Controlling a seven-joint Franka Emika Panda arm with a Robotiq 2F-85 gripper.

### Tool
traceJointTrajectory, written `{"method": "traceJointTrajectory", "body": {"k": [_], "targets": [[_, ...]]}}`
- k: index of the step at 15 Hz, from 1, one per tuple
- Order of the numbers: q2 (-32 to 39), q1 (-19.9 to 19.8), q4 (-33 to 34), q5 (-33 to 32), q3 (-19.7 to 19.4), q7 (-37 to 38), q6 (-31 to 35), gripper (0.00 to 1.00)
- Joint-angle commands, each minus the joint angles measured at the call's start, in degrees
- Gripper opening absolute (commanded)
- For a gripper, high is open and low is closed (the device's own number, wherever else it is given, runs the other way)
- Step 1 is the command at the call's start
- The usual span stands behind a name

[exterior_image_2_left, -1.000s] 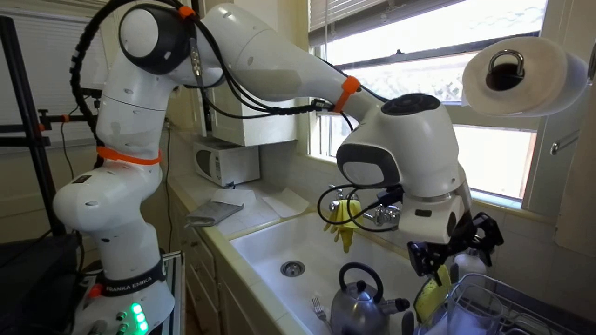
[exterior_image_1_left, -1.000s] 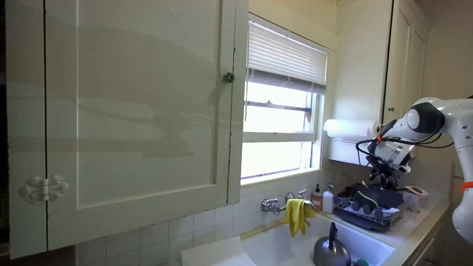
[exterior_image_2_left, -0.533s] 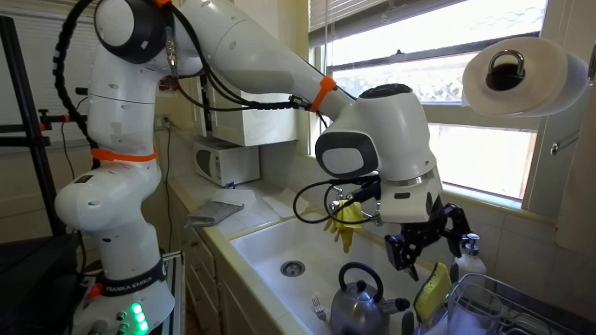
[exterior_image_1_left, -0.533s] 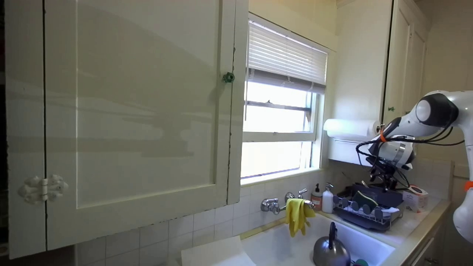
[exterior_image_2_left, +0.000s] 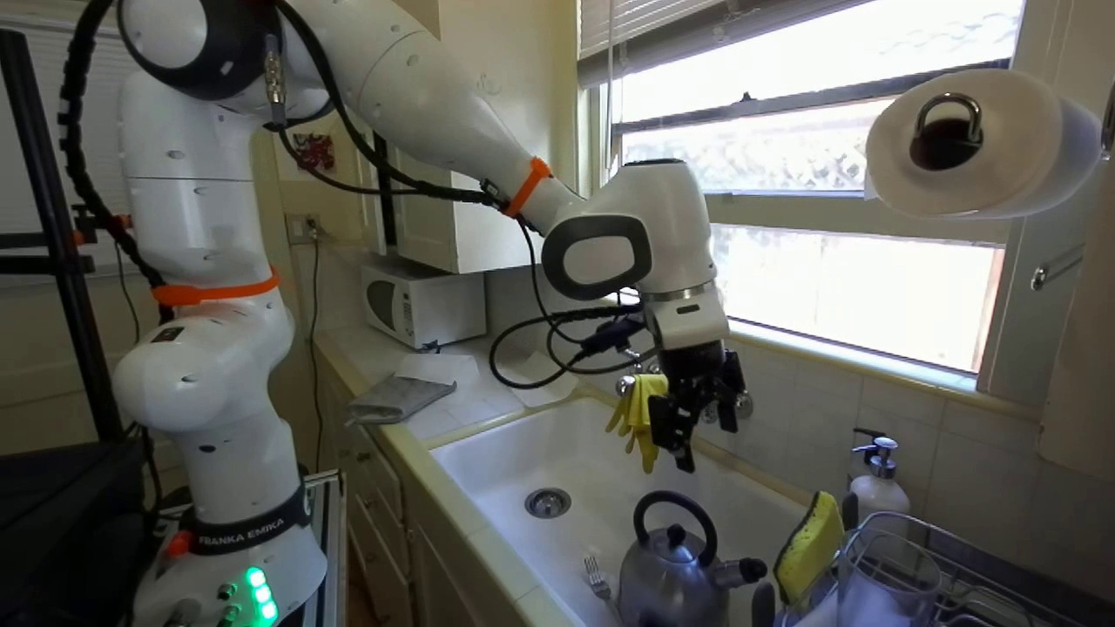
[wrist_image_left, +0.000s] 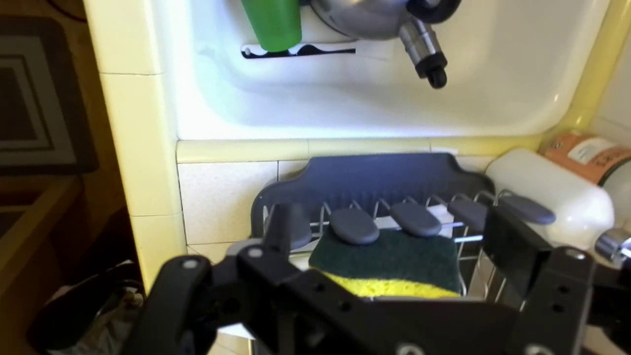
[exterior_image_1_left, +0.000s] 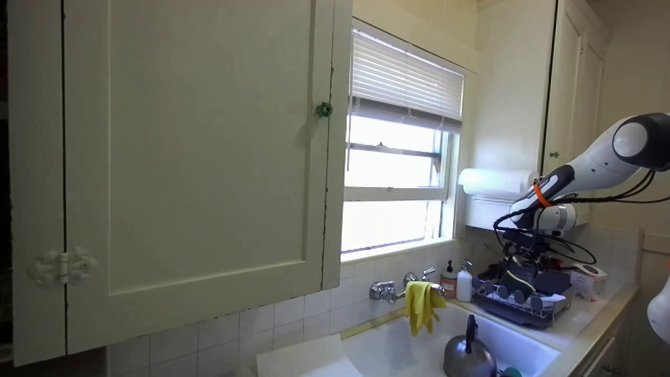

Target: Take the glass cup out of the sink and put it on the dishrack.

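My gripper (wrist_image_left: 397,241) is open with nothing between its fingers; the sponge in the rack shows beyond them in the wrist view. In the exterior views the gripper (exterior_image_2_left: 697,422) (exterior_image_1_left: 523,256) hangs in the air, well above the kettle's level. A clear glass cup (exterior_image_2_left: 890,575) stands in the dishrack (exterior_image_2_left: 993,544), by the sponge; I cannot make it out in the wrist view. The rack's bluish-grey tray (wrist_image_left: 374,172) borders the sink (wrist_image_left: 320,111). The white sink (exterior_image_2_left: 601,444) holds a kettle and a fork. A green cup (wrist_image_left: 276,22) is also in it.
The steel kettle (exterior_image_2_left: 672,575) has its spout toward the rack. A yellow-green sponge (wrist_image_left: 389,256) stands in the rack. Soap bottles (wrist_image_left: 552,192) are at the wall. Yellow gloves (exterior_image_2_left: 642,418) hang on the tap. A paper towel roll (exterior_image_2_left: 967,144) hangs above.
The arm has drawn back toward its base. The gripper has moved away from the rack and sponge, over toward the sink, turning as it went. The glass and kettle have not moved.
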Motion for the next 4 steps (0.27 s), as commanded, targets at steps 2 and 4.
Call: {"method": "traceJointTrajectory", "body": {"k": [2, 4], "targets": [[-5.6, 2.0, -4.6, -9.5, 6.0, 0.5, -5.3, 1.0], [-3.5, 1.0, -2.5, -7.6, 6.4, -0.2, -4.3, 1.0]]}}
